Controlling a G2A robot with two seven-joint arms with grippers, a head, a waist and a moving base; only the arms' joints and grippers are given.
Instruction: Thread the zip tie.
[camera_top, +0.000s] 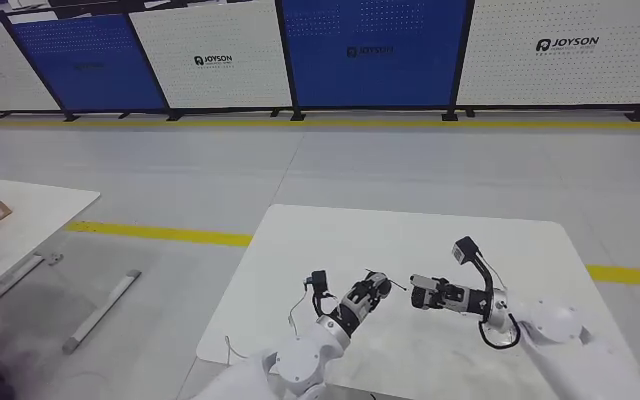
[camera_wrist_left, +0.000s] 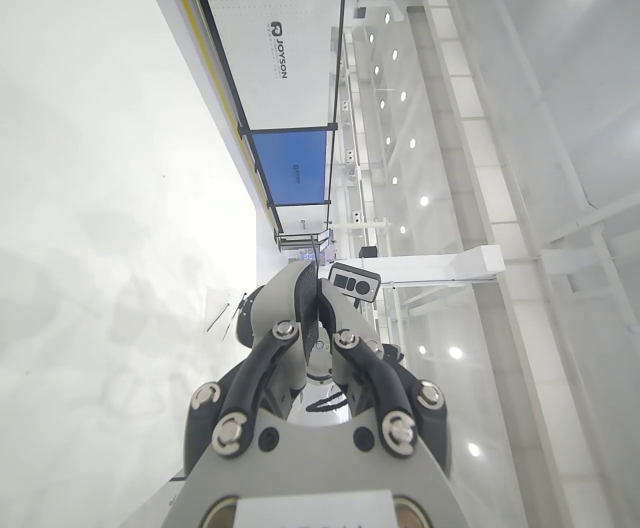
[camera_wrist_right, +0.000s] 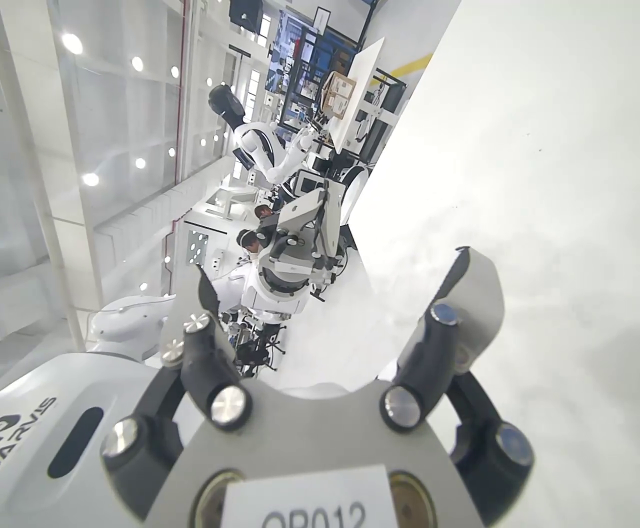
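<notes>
My left gripper (camera_wrist_left: 316, 280) is shut on a thin black zip tie (camera_wrist_left: 315, 250), whose free end sticks out past the fingertips. In the top view the left gripper (camera_top: 380, 289) hovers over the near middle of the white table (camera_top: 420, 235), and the zip tie (camera_top: 397, 284) points toward my right gripper (camera_top: 416, 293), a short gap away. My right gripper (camera_wrist_right: 335, 280) is open with nothing between its fingers (camera_wrist_right: 472, 270). It faces the left gripper (camera_wrist_right: 305, 225) and the zip tie (camera_wrist_right: 326, 200) held there.
The table's left edge (camera_top: 232, 290) drops to the grey floor. A second white table (camera_top: 40, 210) stands at the far left. Blue and white partition panels (camera_top: 370, 50) line the back of the room.
</notes>
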